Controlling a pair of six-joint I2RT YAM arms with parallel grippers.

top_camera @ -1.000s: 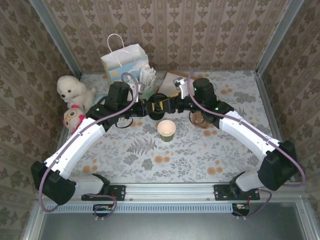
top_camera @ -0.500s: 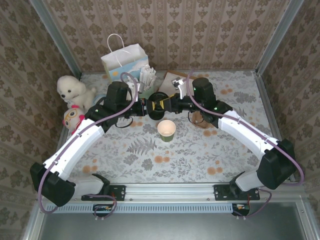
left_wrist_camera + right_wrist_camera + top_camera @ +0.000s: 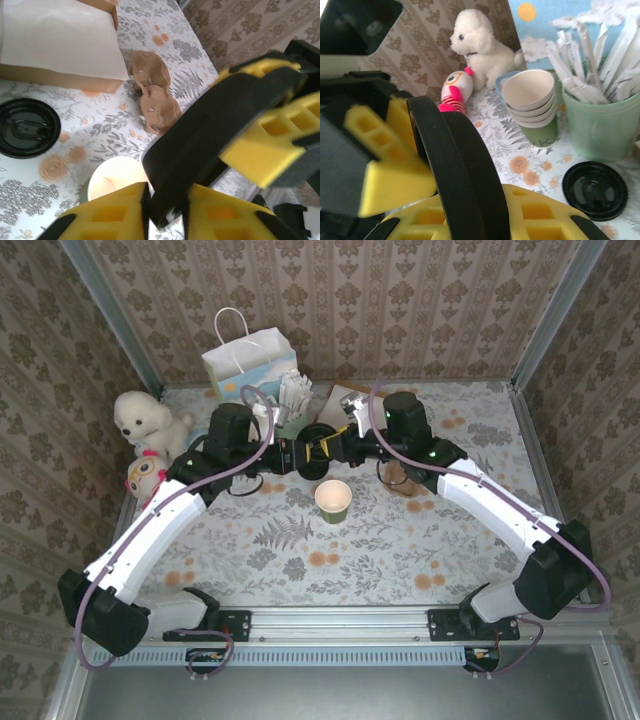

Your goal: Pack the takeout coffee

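Black held lid (image 3: 465, 170), second lid (image 3: 595, 190), lone cup (image 3: 333, 500)

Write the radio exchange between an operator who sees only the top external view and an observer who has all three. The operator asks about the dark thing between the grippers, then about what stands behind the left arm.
Operator: What is the dark thing between the left gripper and the right gripper?
Observer: A black lid, standing on edge between the right gripper's yellow fingers.
Operator: What stands by the straws, behind the left arm?
Observer: A stack of lidless cups, cream inside, beside the green holder that the straws stand in.
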